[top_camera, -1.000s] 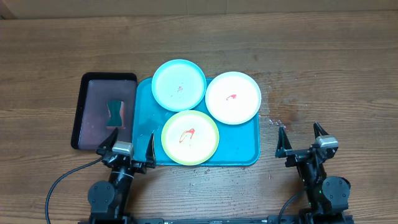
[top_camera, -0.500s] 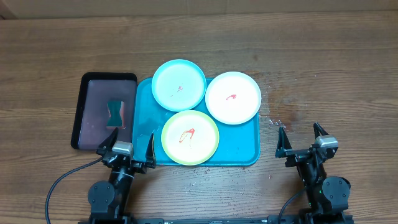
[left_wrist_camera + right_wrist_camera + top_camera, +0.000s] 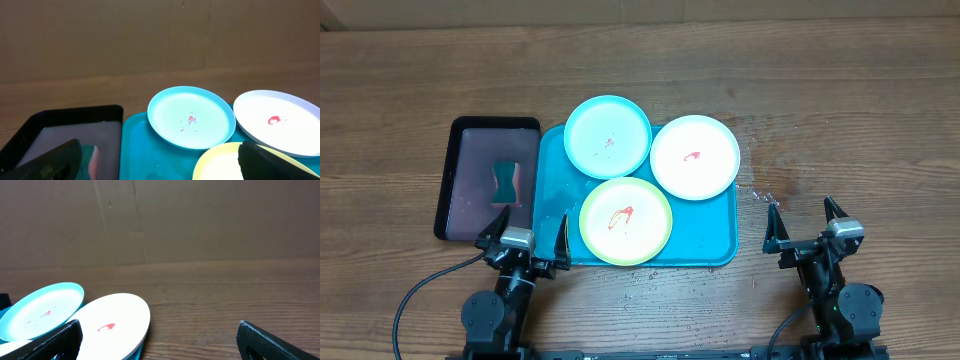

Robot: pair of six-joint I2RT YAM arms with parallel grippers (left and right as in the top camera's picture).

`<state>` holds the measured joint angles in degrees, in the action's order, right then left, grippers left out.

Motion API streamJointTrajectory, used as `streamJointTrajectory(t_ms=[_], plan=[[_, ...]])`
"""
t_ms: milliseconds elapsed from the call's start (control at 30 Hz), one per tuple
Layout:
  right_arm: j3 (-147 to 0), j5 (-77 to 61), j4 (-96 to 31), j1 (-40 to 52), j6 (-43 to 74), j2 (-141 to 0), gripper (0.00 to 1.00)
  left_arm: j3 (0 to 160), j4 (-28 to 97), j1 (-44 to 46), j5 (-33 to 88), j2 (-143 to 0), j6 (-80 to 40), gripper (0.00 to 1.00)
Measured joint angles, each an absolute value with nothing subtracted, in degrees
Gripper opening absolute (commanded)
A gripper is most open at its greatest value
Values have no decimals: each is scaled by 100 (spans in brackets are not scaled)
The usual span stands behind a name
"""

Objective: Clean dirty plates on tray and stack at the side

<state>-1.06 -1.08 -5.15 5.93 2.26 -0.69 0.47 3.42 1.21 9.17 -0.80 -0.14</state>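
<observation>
The turquoise tray lies in the middle of the wooden desk and carries all three plates. The light blue plate sits at the far left corner, its rim reaching past the tray's edge. The white plate sits at the far right and overhangs the right rim. The yellow-green plate lies nearest the arms. Each bears a red smear, and they lie side by side with rims close. Just left of the tray is a black-rimmed dark tray with a sponge in it. The left tool hovers at the tray's near left corner, fingers spread wide and pinching nothing. The right tool hangs over bare desk right of the tray, equally spread and empty
</observation>
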Motion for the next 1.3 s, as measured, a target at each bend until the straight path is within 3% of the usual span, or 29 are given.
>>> streamJointTrajectory(t_ms=[400,733,933,1300], plan=[[-106,-134,-384,591,526,-69,100,54,338,121,919,-80,-45,100],[-755,-154,-1076,593,692,-760,100,1100,1892,121,628,-349,-161,100],[-1881,-158,-1789,591,722,-1914,100,2318,2797,121,401,-1297,-287,100],[-4464,-390,-4237,593,733,-4397,100,5039,5015,121,226,-4023,-303,100]])
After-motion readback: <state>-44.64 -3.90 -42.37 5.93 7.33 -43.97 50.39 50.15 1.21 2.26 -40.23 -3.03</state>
